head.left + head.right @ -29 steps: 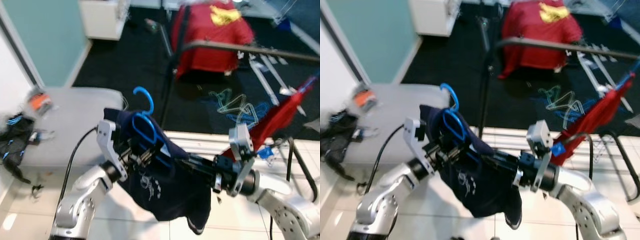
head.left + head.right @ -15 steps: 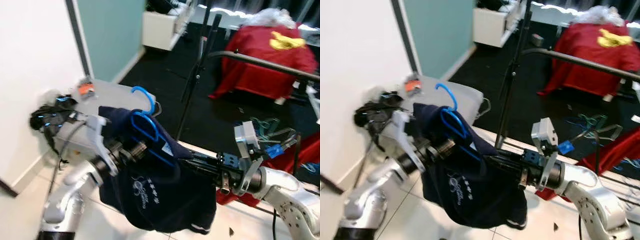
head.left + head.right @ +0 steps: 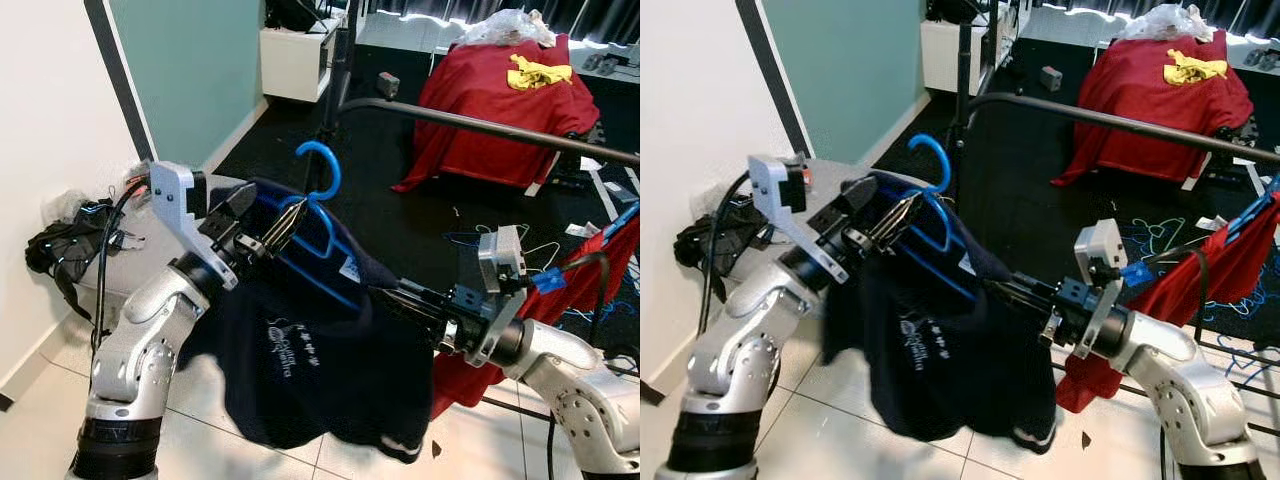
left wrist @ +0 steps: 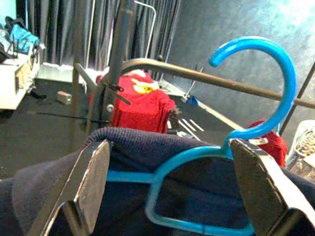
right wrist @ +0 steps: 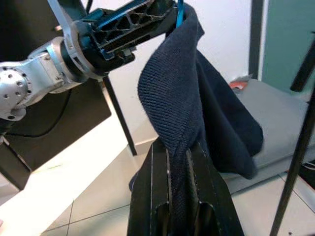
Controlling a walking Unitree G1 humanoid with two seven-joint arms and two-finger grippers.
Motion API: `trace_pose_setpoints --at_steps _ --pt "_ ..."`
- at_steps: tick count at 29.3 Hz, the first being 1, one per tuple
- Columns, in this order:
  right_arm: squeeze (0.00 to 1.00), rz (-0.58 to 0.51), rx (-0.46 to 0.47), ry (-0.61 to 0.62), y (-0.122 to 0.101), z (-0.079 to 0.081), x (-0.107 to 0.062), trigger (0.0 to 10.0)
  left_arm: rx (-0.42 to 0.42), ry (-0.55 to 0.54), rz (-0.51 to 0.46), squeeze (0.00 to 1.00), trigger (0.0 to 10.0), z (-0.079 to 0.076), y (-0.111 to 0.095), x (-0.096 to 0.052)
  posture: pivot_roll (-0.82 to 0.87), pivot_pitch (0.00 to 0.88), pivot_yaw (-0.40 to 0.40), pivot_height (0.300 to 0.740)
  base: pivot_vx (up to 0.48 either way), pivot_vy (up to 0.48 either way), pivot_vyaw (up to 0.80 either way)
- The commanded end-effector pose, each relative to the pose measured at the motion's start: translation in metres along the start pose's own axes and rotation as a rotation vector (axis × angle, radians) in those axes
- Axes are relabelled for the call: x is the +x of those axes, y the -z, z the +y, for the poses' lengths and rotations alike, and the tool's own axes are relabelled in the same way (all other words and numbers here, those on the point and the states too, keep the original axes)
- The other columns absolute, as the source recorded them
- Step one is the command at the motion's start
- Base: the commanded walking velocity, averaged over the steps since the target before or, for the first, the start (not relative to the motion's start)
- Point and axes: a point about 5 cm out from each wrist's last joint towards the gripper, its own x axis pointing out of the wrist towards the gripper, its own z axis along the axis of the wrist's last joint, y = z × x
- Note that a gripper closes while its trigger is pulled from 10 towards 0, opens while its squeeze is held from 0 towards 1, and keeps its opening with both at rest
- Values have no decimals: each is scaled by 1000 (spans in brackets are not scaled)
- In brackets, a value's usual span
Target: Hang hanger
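Blue plastic hanger point(image 3: 312, 215) carries a navy sweater point(image 3: 320, 360), held up between both arms in front of the robot, hook uppermost and free, just short of the dark clothes-rail bar point(image 3: 480, 125) that runs across behind it. Left gripper point(image 3: 262, 222) sits at the hanger's neck and near shoulder; in the left wrist view its two fingers point(image 4: 91, 174) stand wide apart, one either side of the hanger top, with knit bunched between them, so it looks to cradle rather than pinch. Whether either finger actually presses the plastic, I cannot tell. Right gripper point(image 5: 179, 162) is closed narrow on a fold of the sweater, the knit pinched between its fingers, holding the far shoulder side up. Handling judgement: the hanger is light, thin, stiff, and smooth enough to twist in a loose hold; the sweater is soft, floppy, and the heavier part, hanging low and lopsided toward the floor tiles point(image 3: 200, 440). The load will likely swing and drag the hanger off level. Best hold is at the neck just under the hook, leaving the hook clear for the bar; the cloth grip only steadies. Risk: knit sliding off a shoulder if the hanger tilts. A red garment point(image 3: 495, 95) lies draped beyond the rail.
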Motion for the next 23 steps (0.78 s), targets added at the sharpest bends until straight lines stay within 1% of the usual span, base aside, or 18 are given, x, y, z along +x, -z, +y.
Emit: trace_pose_setpoints --at_steps 1,2,4,7,10,11,13,15,16,17,18,19,20,21,23 --pt "0 -9 -5 -12 -1 4 0 0 59 3 -13 0 10000 0 -4 6 43 118 -45 740 0 0 -800" --pt "0 -9 -5 -14 -1 5 0 0 89 4 -11 0 10000 1 -6 8 43 118 -45 740 0 0 -800" --pt "0 -9 -5 -14 -1 5 0 0 89 4 -11 0 10000 1 -6 8 43 118 -45 740 0 0 -800" --pt "0 -19 -20 -14 -4 5 -2 0 157 9 3 0 10000 2 -7 13 33 126 -45 740 0 0 0" --pt "0 -21 -23 -14 -5 5 -2 0 173 8 9 0 10000 2 -6 14 33 126 -45 740 0 0 0" --pt "0 -24 -26 -13 -6 4 -3 0 197 0 17 0 10000 3 -5 13 29 131 -44 740 0 0 0" --pt "0 -24 -26 -13 -6 4 -3 0 197 0 17 0 10000 3 -5 13 29 131 -44 740 0 0 0" --pt "0 -30 -33 -20 -10 5 -4 0 290 -11 53 0 10000 7 -3 9 29 136 -45 740 0 0 0" --pt "0 -30 -33 -20 -10 5 -4 0 290 -11 53 0 10000 7 -3 9 29 136 -45 740 0 0 0" --pt "0 -28 -36 -32 -12 5 -5 0 368 -6 86 0 10000 11 -1 5 30 143 -47 740 0 0 0" --pt "0 -28 -36 -32 -12 5 -5 0 368 -6 86 0 10000 11 -1 5 30 143 -47 740 0 0 0" --pt "0 -20 -38 -51 -14 7 -6 0 432 5 116 0 10000 14 2 2 31 146 -48 740 0 0 0" --pt "0 -20 -38 -51 -14 7 -6 0 432 5 116 0 10000 14 2 2 31 146 -48 740 0 0 0" --pt "0 -14 -38 -64 -15 8 -7 0 473 13 134 0 10000 15 4 -1 31 146 -48 740 0 0 0" --pt "0 -14 -38 -64 -15 8 -7 0 473 13 134 0 10000 15 4 -1 31 146 -48 740 0 0 0"
